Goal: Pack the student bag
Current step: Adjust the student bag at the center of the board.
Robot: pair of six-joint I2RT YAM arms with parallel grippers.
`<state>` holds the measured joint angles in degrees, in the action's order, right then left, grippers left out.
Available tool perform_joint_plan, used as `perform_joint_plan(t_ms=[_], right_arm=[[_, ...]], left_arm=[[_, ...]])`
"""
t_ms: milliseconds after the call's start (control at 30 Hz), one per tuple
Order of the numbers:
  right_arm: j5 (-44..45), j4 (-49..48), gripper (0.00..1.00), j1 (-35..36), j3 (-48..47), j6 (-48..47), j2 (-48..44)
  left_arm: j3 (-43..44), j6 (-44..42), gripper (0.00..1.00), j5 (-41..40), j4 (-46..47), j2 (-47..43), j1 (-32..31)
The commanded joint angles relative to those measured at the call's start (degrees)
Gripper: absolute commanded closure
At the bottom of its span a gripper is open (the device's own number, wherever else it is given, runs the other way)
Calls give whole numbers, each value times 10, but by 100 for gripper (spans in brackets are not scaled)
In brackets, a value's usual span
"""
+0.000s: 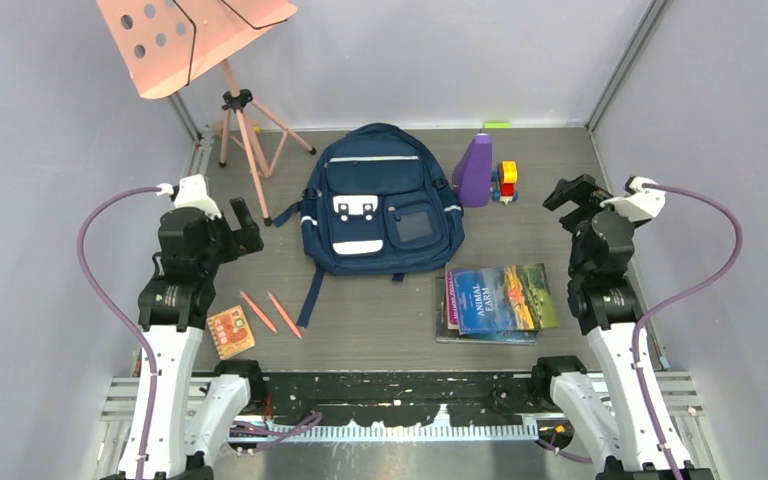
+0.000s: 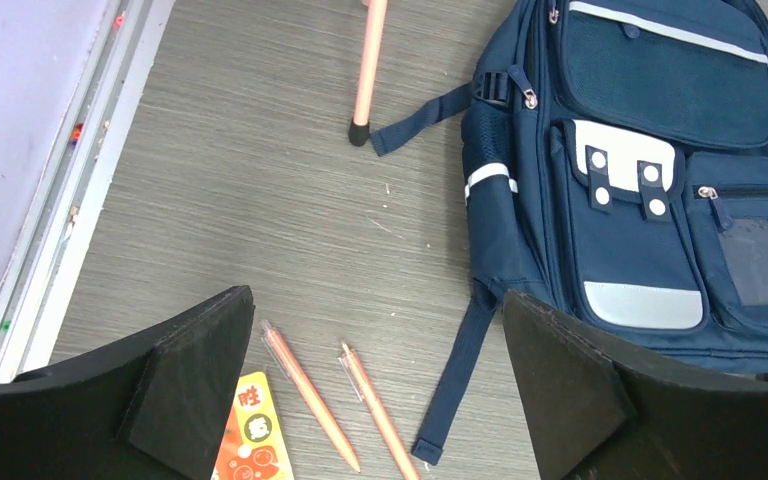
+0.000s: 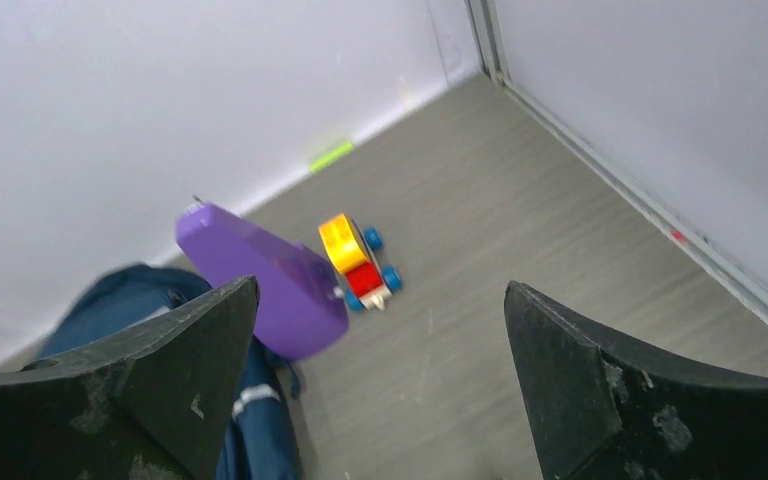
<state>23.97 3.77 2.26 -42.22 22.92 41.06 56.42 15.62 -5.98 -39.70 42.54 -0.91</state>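
Now: student bag flat on tabletop, centre of top view.
Left gripper wide open, empty, left of frame near orange pens; right gripper wide open, empty, right of frame near toy car; books lower right of bag.

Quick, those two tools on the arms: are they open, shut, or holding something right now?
Left tool: open, holding nothing.
Right tool: open, holding nothing.
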Motion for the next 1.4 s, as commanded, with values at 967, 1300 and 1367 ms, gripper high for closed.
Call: perform_joint_plan(t_ms=[967, 1300, 1367], right_arm=[[-216, 138, 7, 188, -97, -18, 229], [-173, 105, 11, 245, -133, 18, 373], [-161, 95, 11, 254, -134, 33, 396]], left_arm=[[84, 13, 2, 240, 65, 214, -133], [35, 22, 2, 279, 80, 208, -123], [37, 11, 2, 257, 71, 196, -122]])
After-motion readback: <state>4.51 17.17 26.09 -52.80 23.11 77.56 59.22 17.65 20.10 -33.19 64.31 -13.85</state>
